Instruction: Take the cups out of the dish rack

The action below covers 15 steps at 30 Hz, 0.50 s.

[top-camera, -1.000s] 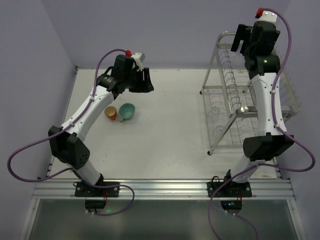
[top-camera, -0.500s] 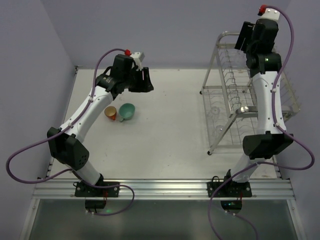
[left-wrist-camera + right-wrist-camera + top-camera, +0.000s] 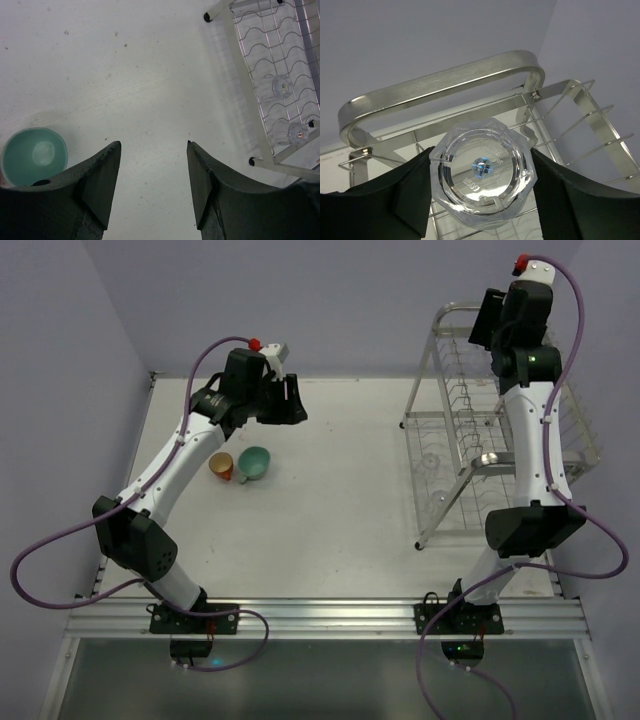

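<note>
The orange-red mug (image 3: 220,466) and the mint-green mug (image 3: 254,463) stand side by side on the table at the left. The green mug also shows in the left wrist view (image 3: 34,155). My left gripper (image 3: 297,400) (image 3: 154,142) is open and empty, held above the table behind the mugs. My right gripper (image 3: 482,320) (image 3: 482,150) is shut on the clear glass tumbler (image 3: 482,170), its base facing the camera. It holds the tumbler high by the looped top handle (image 3: 440,87) of the silver wire dish rack (image 3: 470,440).
The rack fills the right side of the table, and its left feet and lower tier show in the left wrist view (image 3: 272,65). Two small clear round pieces (image 3: 281,86) sit on its lower tier. Purple walls close the back and both sides.
My right gripper has closed on the tumbler, near the rack's top. The left arm has barely moved.
</note>
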{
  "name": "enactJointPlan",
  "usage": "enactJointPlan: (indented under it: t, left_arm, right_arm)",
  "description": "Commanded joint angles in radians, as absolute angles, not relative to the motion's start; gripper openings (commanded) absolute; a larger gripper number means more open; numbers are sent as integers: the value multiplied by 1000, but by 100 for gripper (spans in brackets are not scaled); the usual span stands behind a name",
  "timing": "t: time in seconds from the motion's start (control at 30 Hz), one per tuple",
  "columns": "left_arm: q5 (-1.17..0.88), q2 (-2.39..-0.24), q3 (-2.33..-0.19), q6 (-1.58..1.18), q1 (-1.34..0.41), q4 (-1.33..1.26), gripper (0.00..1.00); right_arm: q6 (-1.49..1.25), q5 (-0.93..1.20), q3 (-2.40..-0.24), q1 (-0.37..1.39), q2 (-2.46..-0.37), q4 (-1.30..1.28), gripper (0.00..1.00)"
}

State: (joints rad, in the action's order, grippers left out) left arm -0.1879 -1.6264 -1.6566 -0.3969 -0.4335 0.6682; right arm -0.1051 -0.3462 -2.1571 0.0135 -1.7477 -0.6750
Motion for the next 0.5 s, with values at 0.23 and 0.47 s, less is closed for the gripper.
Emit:
enactJointPlan:
  t: [0.23, 0.47]
  left_arm:
    - [-204, -1572, -1664, -376, -437, 660, 59]
    - [-233, -1540, -1683, -396, -437, 666, 60]
  right_arm:
    - [-124, -333, -2192, 9, -1733, -684, 8]
    - [-153, -380, -2146, 15, -1625, -644, 0]
